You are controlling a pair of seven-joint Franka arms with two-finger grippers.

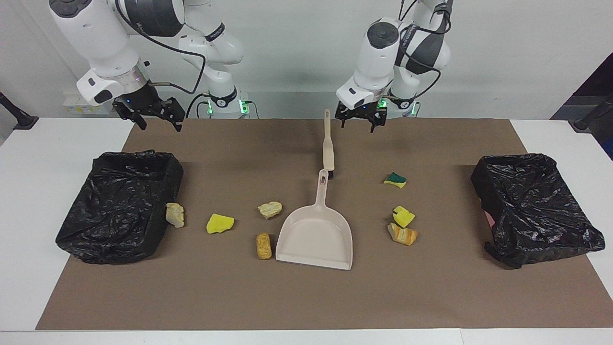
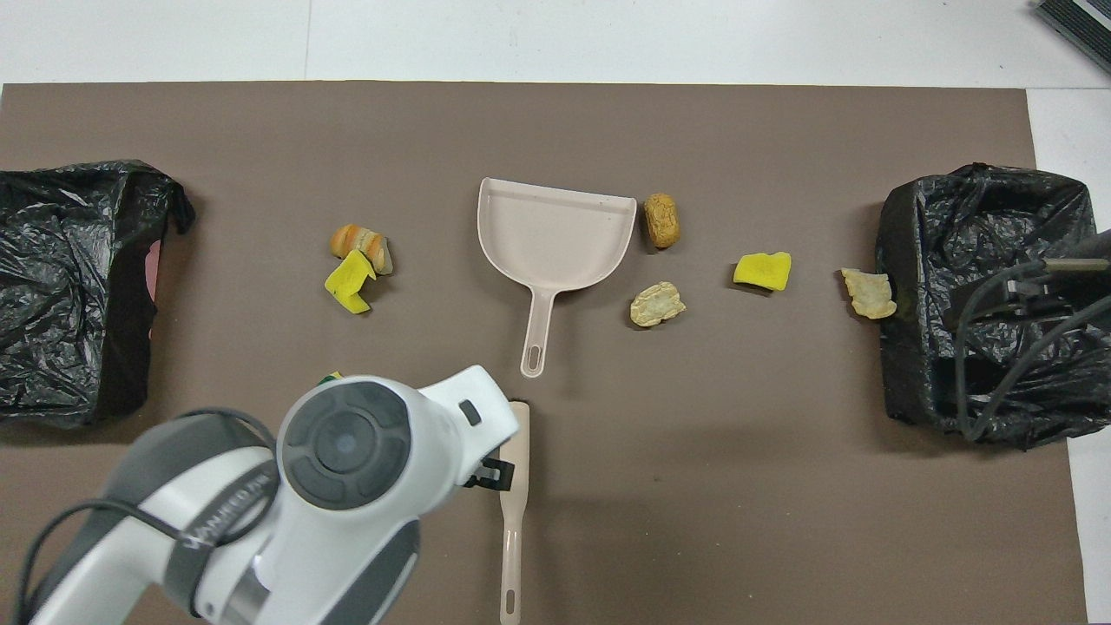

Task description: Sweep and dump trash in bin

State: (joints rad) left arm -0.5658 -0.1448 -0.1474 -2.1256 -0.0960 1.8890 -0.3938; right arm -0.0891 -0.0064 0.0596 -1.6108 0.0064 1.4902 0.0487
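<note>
Facing view, trash: seven scraps are lying scattered on the brown mat either side of the dustpan.
Brush: lying just nearer the robots than the dustpan's handle.
Bins: two black-bagged ones are sitting at the mat's ends.
Left claw: spread, hovering beside the brush handle.
Right claw: spread, waiting above the mat's edge.
Advice: I judge pinching the brush handle mid-length is giving the steadiest sweep.
</note>
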